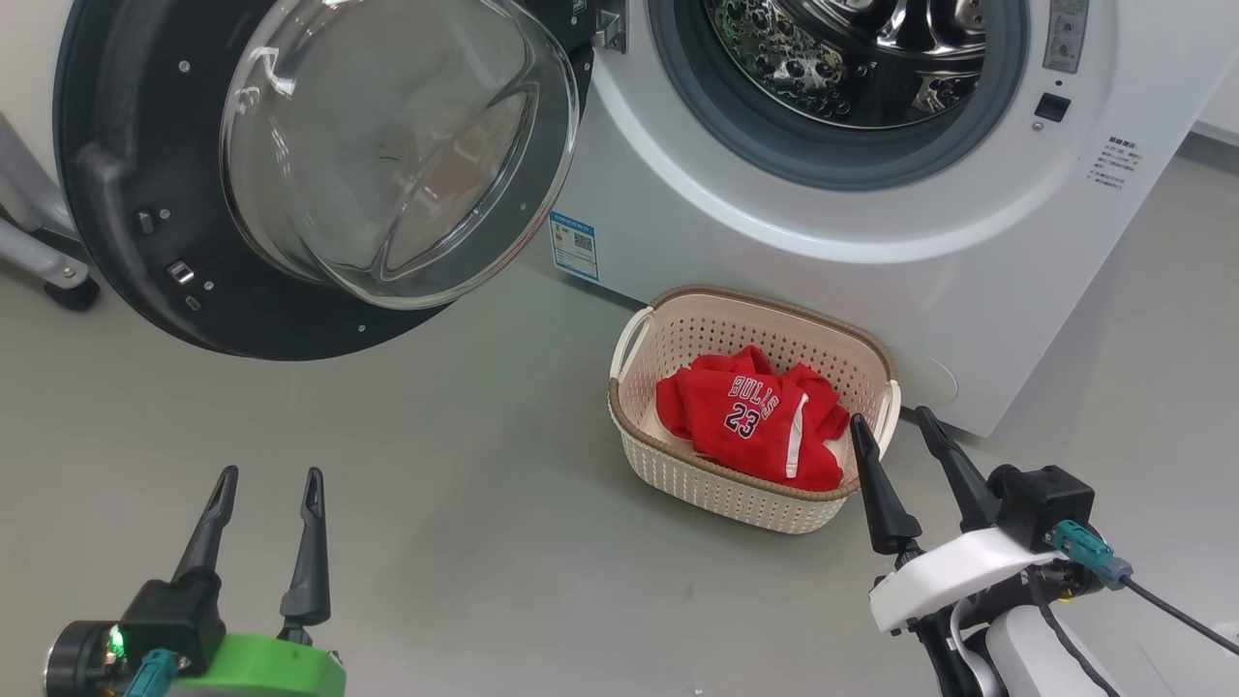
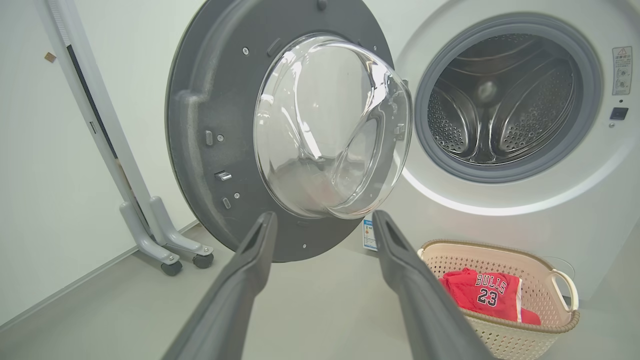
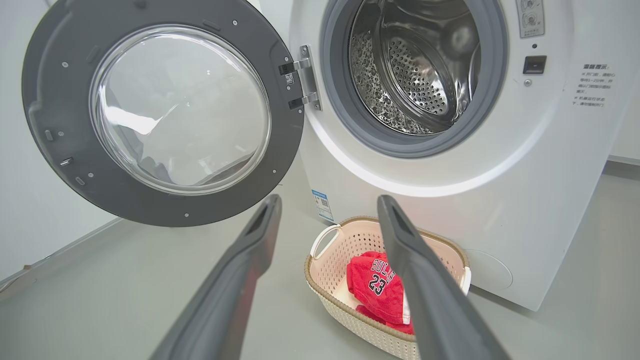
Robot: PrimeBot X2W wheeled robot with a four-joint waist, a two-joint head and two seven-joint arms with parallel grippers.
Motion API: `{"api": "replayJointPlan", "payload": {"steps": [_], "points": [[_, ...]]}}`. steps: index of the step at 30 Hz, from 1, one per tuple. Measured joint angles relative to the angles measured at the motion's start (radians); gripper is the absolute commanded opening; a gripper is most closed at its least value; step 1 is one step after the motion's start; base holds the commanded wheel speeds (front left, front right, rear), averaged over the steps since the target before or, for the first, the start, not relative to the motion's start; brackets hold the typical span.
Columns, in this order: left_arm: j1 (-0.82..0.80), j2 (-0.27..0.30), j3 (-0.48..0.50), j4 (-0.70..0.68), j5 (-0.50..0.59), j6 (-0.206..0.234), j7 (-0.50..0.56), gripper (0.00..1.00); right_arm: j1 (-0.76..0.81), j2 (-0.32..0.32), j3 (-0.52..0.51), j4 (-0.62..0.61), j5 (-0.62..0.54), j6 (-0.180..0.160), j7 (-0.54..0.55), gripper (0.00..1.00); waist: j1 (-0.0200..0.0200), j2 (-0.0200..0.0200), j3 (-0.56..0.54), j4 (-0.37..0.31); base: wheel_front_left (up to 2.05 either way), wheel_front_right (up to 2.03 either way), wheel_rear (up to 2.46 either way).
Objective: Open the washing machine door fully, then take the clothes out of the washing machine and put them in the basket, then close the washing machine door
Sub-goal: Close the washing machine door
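The white washing machine (image 1: 832, 232) (image 2: 505, 200) (image 3: 500, 210) stands with its round door (image 1: 126, 194) (image 2: 200, 125) (image 3: 65, 165) swung wide open to the left, glass bowl bulging outward. Its steel drum (image 1: 852, 48) (image 2: 500, 100) (image 3: 415, 75) looks bare. Red clothes (image 1: 750, 416) (image 2: 480, 295) (image 3: 372, 290), one printed "BULLS 23", lie in the cream basket (image 1: 716, 489) (image 2: 525, 335) (image 3: 325, 285) on the floor before the machine. My left gripper (image 1: 269, 479) (image 2: 324, 216) hangs open at lower left, away from the door. My right gripper (image 1: 892, 418) (image 3: 328, 199) is open beside the basket's right end, holding nothing.
A grey wheeled stand (image 1: 48, 261) (image 2: 150, 225) stands left of the door by the wall. Grey floor (image 1: 465, 503) spreads in front of the machine. A blue label sticker (image 1: 574, 245) sits low on the machine's front.
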Motion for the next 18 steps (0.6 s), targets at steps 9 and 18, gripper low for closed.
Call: {"api": "replayJointPlan", "payload": {"steps": [9,18], "points": [[0.003,-0.003,-0.001,-0.001,0.000,0.000,0.000,1.00,0.000,-0.001,0.000,0.002,0.000,0.000,0.000,1.00,0.0000,0.0000,0.000,-0.001,0.00,0.00,0.00],[0.010,-0.003,-0.003,0.000,0.000,0.000,0.000,0.83,0.000,-0.002,0.000,0.003,0.007,0.000,0.000,1.00,0.0000,0.0000,0.002,-0.002,0.00,0.00,0.00]]}}
